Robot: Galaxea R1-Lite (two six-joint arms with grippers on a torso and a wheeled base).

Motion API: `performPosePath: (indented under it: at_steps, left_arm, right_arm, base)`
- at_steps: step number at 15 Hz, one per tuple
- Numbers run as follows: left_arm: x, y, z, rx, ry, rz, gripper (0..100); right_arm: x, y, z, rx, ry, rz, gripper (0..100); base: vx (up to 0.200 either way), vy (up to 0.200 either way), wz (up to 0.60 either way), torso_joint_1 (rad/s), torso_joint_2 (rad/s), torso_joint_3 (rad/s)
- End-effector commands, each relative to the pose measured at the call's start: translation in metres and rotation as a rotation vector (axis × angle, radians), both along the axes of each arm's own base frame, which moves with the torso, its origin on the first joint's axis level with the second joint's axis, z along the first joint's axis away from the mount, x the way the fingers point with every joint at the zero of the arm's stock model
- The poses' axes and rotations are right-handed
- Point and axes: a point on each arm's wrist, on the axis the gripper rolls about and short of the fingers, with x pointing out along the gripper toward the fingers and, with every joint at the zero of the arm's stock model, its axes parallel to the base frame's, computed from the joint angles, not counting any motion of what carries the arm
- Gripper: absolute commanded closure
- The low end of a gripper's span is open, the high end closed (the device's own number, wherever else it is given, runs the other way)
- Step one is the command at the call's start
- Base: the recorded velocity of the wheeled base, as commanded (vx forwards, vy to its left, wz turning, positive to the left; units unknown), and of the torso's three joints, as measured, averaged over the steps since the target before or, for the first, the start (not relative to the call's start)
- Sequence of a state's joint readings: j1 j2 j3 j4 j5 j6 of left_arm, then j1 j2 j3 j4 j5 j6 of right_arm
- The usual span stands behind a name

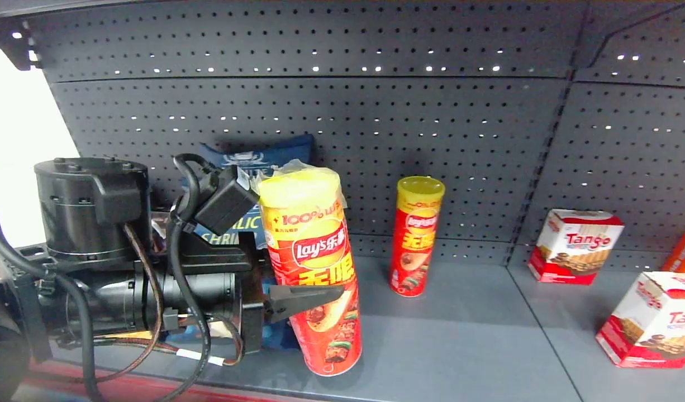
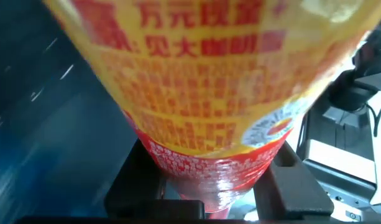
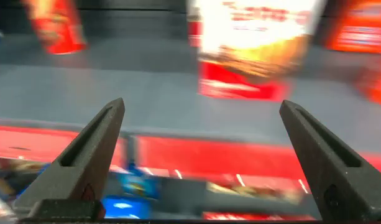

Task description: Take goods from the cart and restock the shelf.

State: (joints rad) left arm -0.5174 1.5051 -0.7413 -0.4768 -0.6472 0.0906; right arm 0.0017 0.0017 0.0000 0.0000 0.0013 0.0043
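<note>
1. Two cans to watch in the head view. The big chip can [image 1: 312, 268] is at the front of the grey shelf [image 1: 465, 335], leaning a touch, and the left gripper [image 1: 320, 293] is clamped round its middle, one finger laid across the label. Its base looks down on the shelf or just above it; I cannot tell which. A smaller can [image 1: 418, 234] stands upright farther back, near the pegboard [image 1: 376, 123]. A blue bag [image 1: 264, 159] sits behind the arm. Off to the right are a wafer box [image 1: 576, 245] and a second wafer box [image 1: 650, 321].

2. Over to the left wrist view. The chip can [image 2: 209, 93] is right up against the lens, with the left gripper [image 2: 209, 190] squeezing it from both sides. That grip looks firm.

3. Now the right wrist view. The right gripper [image 3: 201, 104] is spread wide with nothing in it, hanging in front of the shelf [image 3: 115, 81]. A blurred red-and-white box [image 3: 252, 50] lies beyond, probably one of the wafer boxes.

4. My read is that this is the placing step. The next move calls for standing the can square, settling its base, then releasing cleanly and backing out without knocking it over.
</note>
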Motion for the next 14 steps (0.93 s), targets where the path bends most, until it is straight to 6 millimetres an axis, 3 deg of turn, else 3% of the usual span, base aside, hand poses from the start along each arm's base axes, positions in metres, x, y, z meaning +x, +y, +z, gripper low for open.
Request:
performPosePath:
  at_steps: [1,12,14]
  left_arm:
    - [-0.0002,0.0002,-0.0006,0.001,0.003,0.0,100]
    - [-0.0066,0.007,-0.0036,0.005,0.01,0.014,100]
    - [-0.0072,0.0073,-0.0043,0.006,0.012,0.014,100]
  right_arm:
    - [0.0001,0.0,0.0,0.0,0.001,0.0,0]
    - [0.0001,0.0,0.0,-0.003,0.001,0.0,0]
    - [0.0001,0.0,0.0,0.0,0.001,0.0,0]
  base:
    - [0.0,0.0,-0.6,-0.002,0.0,0.002]
    - [0.0,0.0,0.0,0.0,0.0,0.0]
    - [0.0,0.0,0.3,0.001,0.0,0.001]
